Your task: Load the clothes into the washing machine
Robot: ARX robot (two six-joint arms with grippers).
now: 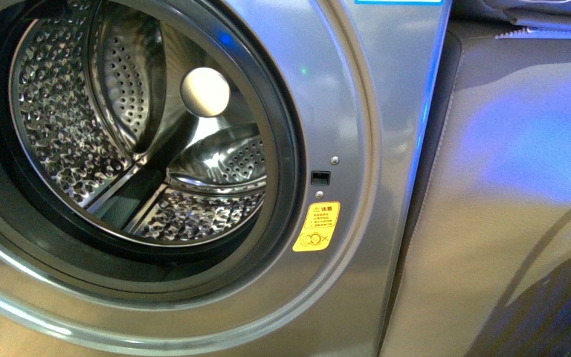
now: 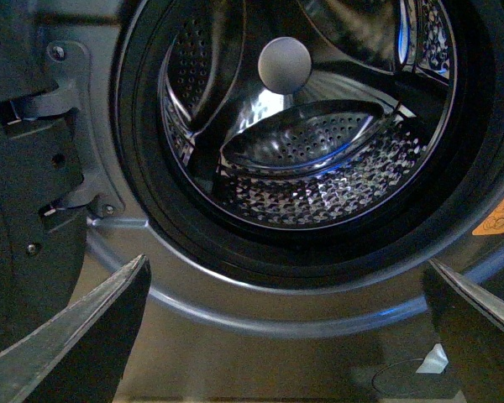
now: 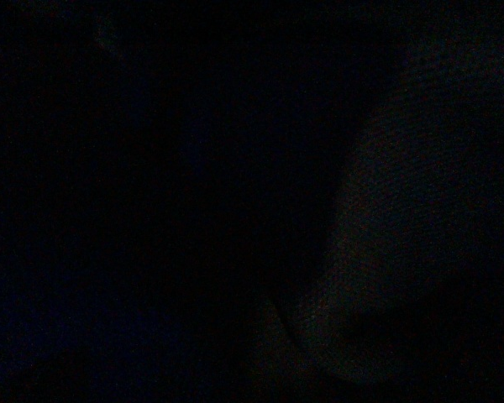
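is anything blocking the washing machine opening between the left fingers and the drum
Nothing visible does. The washing machine porthole is open, and the drum shows bare steel beyond the open fingers of the left gripper. The clothes are not seen; the right wrist view is dark.

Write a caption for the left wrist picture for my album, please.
The open left gripper faces the washing machine's shiny steel drum, with no clothes seen inside.

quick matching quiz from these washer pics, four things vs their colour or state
Things:
1. warning sticker
2. drum
3. rubber rim
4. left gripper

Colour or state:
a. black
b. yellow-orange
c. jaws open, nothing between them
d. shiny perforated metal

Pairs: 1-b, 2-d, 3-a, 4-c
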